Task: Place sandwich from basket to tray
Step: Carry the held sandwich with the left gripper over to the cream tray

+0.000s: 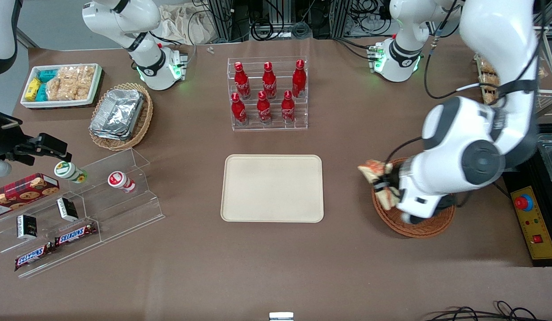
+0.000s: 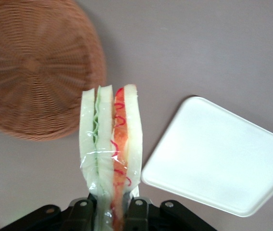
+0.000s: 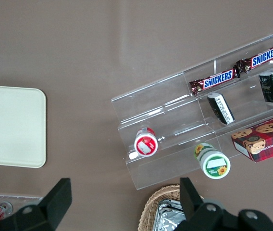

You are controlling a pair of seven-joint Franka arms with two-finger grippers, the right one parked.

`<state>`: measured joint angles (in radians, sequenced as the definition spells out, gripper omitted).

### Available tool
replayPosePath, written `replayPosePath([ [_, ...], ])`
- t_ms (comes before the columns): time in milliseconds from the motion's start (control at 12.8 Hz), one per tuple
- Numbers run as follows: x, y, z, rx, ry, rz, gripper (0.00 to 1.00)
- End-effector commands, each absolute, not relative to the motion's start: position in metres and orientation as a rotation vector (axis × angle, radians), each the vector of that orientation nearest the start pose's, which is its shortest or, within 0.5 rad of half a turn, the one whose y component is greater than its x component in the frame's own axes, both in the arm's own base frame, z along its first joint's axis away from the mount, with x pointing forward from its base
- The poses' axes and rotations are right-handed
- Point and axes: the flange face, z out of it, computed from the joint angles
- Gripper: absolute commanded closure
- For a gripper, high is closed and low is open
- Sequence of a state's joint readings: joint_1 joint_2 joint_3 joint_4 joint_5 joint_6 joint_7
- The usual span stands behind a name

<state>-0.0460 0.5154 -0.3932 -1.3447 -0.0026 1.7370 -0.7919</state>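
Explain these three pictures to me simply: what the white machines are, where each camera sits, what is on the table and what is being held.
The white machines are two robot arms bolted to a brown table. One picture looks down from the front; the others come from cameras on each arm's wrist. The working arm's gripper is shut on a wrapped sandwich, lifted above the table near the round wicker basket. The basket looks empty. The bare beige tray lies mid-table, beside the basket. Farther from the front camera stands a rack of red bottles. Toward the parked arm's end are clear shelves with snack bars and a foil-filled basket.
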Motion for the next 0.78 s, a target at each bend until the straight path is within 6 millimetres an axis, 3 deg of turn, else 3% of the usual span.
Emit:
replayPosePath([
  [0, 0.628, -0.308, 0.404, -3.258, -0.481, 0.185, 1.00],
  [78, 0.619, -0.335, 0.390, -3.287, -0.420, 0.134, 1.00],
  [313, 0.598, -0.377, 0.331, -3.296, -0.309, 0.155, 1.00],
  [470, 0.578, -0.380, 0.291, -3.243, -0.169, 0.138, 1.00],
  [704, 0.555, -0.382, 0.258, -3.234, 0.008, 0.160, 1.00],
])
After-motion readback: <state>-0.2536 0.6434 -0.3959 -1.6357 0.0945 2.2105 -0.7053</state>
